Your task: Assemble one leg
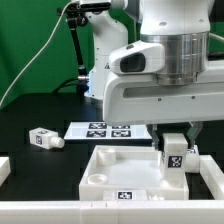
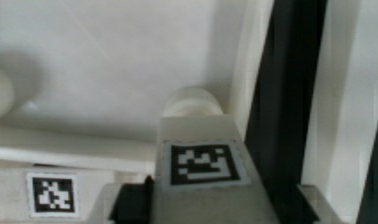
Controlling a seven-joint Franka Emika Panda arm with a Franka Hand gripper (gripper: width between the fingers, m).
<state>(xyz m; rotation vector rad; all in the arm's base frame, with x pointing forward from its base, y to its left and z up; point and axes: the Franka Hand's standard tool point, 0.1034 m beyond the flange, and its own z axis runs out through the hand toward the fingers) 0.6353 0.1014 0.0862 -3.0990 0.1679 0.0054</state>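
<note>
At the near corner of the white panel (image 1: pixel 122 168) on the exterior view's right, the fingers (image 1: pixel 188 148) were clenched on the leg (image 1: pixel 175 158). The leg stood upright with one tag facing the camera. Its lower end was at the corner, but whether it had entered a hole could not be told. The wrist view was blurred and showed the leg's tagged face against the panel's surface.

A second leg (image 1: pixel 45 138) lay on its side on the desk (image 1: pixel 30 115), well apart toward the exterior view's left. The marker board (image 1: pixel 108 130) lay just beyond the panel.

Judgement:
- The step in hand was seating this leg.
- It needed the post kept plumb and centred over the hole, with light downward pressure while twisting.
- Any tilt risked jamming the post.
- Too much push risked sliding the panel.
</note>
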